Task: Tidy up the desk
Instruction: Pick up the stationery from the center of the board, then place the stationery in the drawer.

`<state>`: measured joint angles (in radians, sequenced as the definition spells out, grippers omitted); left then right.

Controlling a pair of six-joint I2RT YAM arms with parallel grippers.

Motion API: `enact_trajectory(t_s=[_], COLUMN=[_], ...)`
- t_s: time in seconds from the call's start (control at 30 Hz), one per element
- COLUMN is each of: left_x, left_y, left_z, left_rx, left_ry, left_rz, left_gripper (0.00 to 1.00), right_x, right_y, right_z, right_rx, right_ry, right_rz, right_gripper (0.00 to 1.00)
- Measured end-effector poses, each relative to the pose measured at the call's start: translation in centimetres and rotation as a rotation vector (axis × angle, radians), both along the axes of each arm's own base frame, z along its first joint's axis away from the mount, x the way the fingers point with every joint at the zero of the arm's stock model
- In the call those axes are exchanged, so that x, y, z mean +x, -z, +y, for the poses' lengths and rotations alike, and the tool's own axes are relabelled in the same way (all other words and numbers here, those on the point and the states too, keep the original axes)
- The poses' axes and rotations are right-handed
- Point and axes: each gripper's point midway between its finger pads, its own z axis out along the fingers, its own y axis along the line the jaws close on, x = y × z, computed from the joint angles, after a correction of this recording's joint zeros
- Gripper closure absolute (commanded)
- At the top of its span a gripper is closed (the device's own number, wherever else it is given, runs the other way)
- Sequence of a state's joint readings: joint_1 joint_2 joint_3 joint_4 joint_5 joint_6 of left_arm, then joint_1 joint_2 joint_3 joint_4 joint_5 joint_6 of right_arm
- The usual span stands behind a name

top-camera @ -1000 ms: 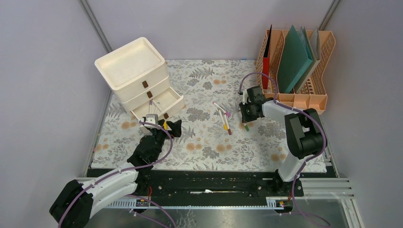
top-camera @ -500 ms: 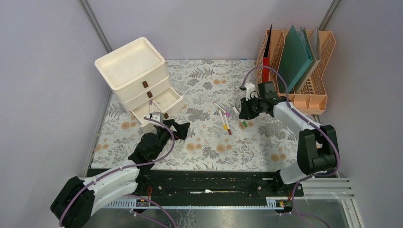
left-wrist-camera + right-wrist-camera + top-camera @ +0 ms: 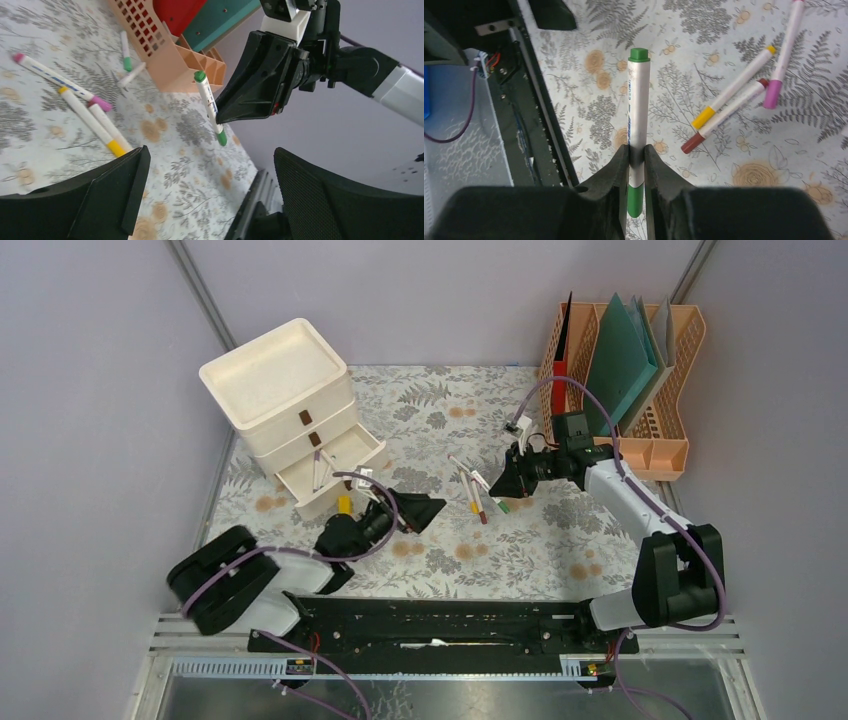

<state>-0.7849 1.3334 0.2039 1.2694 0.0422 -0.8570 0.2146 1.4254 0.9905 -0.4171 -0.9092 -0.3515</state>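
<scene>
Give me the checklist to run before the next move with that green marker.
1. Grip: right claw shut on green marker - ok.
2. Clearance: green marker lifted off the desk - ok.
3. Receiver: left claw open, facing the marker - ok.
4. Storage: bottom drawer open, markers already inside - ok.
5. Tidying: loose markers, pink, yellow and brown-capped, lie on the desk - not ok.
</scene>
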Motion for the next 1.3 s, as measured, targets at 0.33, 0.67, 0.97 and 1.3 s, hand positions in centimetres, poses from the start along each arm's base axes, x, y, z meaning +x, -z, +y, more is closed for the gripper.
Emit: enact_trajectory(t_s=[0.33,0.67,0.97,1.3], left_x=[2.7,4.3,4.7,4.5], left_y=[0.1,1.2,1.0,0.1], left_z=[-5.9,-8.8,-9.6,-10.5], left_rx=[-0.142,-0.176,-0.192,-0.208], left_ry=[0.071,0.093,0.113,0.156], left_rz=[0.119,0.177,0.178,0.160], left_gripper=[0.16,0.49,0.56,1.00], right_x=[-1.4,-1.6,-1.9,-2.0], right_y=[-1.2,-1.5,-1.2,-1.0], right_z=[0.9,1.1,1.0,0.8], right_rx=[0.080,0.099,0.093,0.088], right_ry=[-0.072,-0.093,-0.098,-0.098], right_rz=[0.011,0.004,0.019,0.029], right_gripper=[1.00,1.00,1.00,1.00])
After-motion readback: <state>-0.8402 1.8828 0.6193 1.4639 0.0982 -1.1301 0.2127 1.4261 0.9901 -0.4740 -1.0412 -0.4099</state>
